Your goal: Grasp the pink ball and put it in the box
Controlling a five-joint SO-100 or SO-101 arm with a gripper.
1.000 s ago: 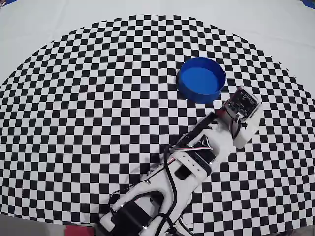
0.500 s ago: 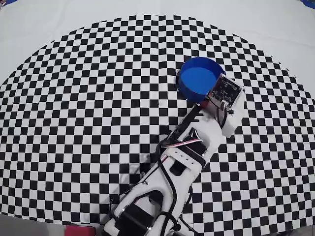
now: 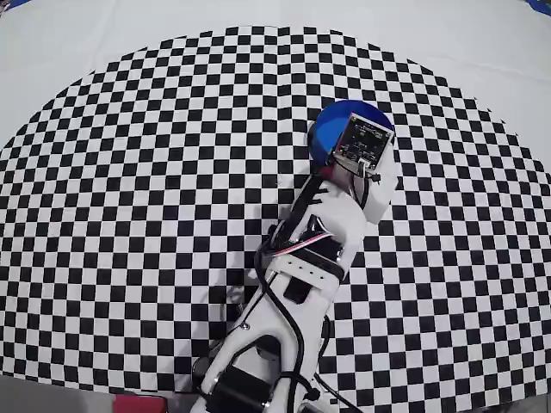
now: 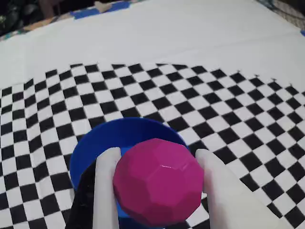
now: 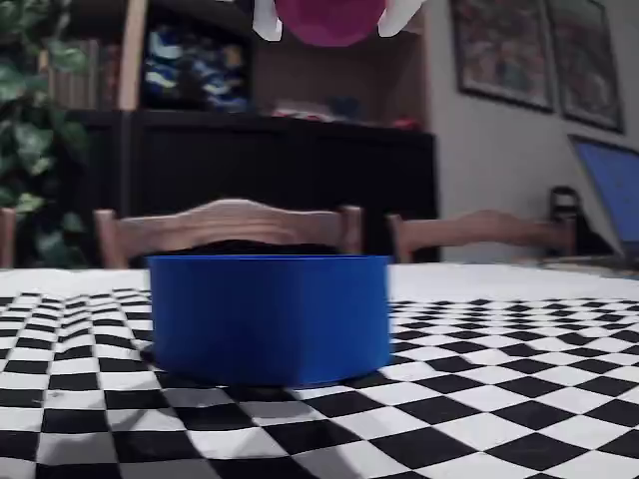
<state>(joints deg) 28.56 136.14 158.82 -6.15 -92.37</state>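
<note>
Overhead view straight down, wrist view close above the box (image 4: 119,138), fixed view table-level beside it.

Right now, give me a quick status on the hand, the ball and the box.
Hand shut on the pink ball. Ball held high above the blue box, not yet released. Nothing in the way.

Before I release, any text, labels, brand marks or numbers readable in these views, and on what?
None readable.
Small circuit board on the white robot arm's wrist: markings too small to read.
Framed pictures on the wall: blurred, no legible text.
Round bright blue container, magenta-pink faceted ball, black-and-white checkered cloth: no lettering shows.
</note>
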